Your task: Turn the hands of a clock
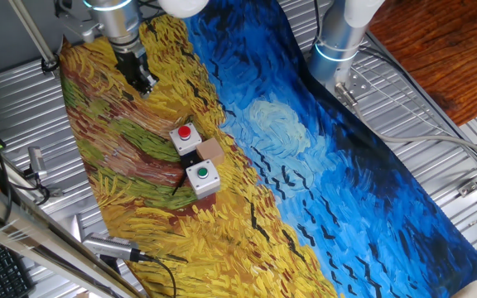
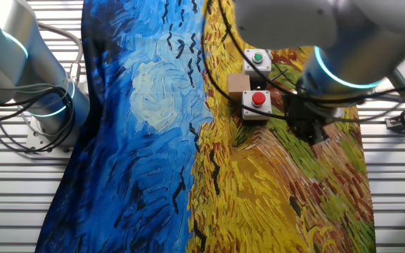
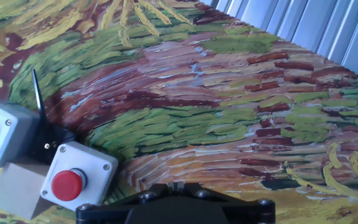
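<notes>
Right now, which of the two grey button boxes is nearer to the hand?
The grey box with the red button; the green-buttoned grey box sits beyond it from the hand.

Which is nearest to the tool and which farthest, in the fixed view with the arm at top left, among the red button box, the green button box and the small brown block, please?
From the tool:
1. Red button box, nearest, just below and right of it.
2. Brown block, right of the red box.
3. Green button box, farthest, toward the cloth's near edge.

Two high cameras face opposite; hand view close; all share red-button box [image 1: 185,136]
</notes>
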Available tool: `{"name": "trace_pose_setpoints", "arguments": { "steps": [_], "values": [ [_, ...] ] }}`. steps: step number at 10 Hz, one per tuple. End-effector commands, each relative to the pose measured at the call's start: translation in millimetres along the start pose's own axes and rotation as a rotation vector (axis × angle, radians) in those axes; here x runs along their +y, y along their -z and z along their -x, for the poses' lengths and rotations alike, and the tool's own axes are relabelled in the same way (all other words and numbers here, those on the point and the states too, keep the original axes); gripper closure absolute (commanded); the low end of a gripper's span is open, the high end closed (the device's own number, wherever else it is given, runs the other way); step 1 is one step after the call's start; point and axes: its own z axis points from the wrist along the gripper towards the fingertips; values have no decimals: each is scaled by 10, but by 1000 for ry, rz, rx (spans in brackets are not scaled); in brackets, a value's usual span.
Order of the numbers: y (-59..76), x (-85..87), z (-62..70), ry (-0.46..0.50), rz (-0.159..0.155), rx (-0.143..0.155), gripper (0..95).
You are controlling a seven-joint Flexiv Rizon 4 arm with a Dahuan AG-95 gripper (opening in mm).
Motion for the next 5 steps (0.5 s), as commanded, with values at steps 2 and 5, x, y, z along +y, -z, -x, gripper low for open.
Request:
{"name": "trace_pose_setpoints", "arguments": {
  "steps": [2, 5],
  "values": [
    [14, -2, -30, 3, -4, 1, 950],
    [26, -1, -34, 6, -1, -1, 950]
  ]
}}
